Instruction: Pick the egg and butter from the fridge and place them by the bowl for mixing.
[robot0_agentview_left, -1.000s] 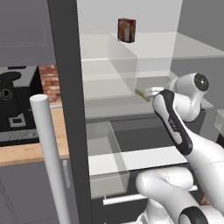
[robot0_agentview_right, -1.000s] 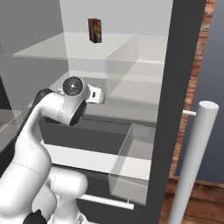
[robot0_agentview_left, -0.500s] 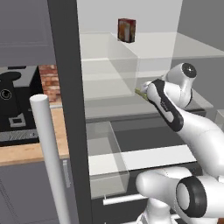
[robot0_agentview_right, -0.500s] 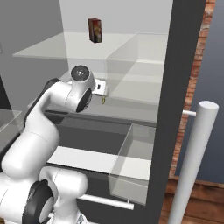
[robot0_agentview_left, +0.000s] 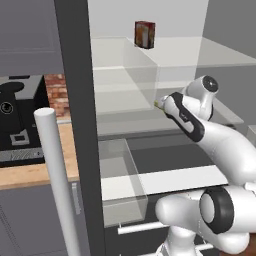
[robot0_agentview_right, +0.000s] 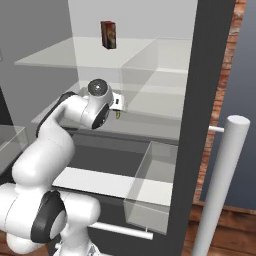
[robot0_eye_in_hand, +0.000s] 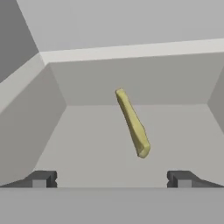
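On the middle shelf of the fridge (robot0_agentview_right: 212, 70), the butter (robot0_eye_in_hand: 132, 124) is lain ahead of the spread, empty gripper (robot0_eye_in_hand: 111, 178); the reach is under way, and alignment along the slanted stick is called for next.

Pale yellow butter stick (robot0_eye_in_hand: 133, 124) lies askew on the fridge shelf (robot0_eye_in_hand: 87, 140).

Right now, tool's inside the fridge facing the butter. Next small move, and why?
Probably ease the tool straight forward toward the butter. In the hand view the tool is open, its fingertips spread wide, and the stick lies on the shelf ahead, clear of both and angled between them, so a short advance should bracket it before closing.
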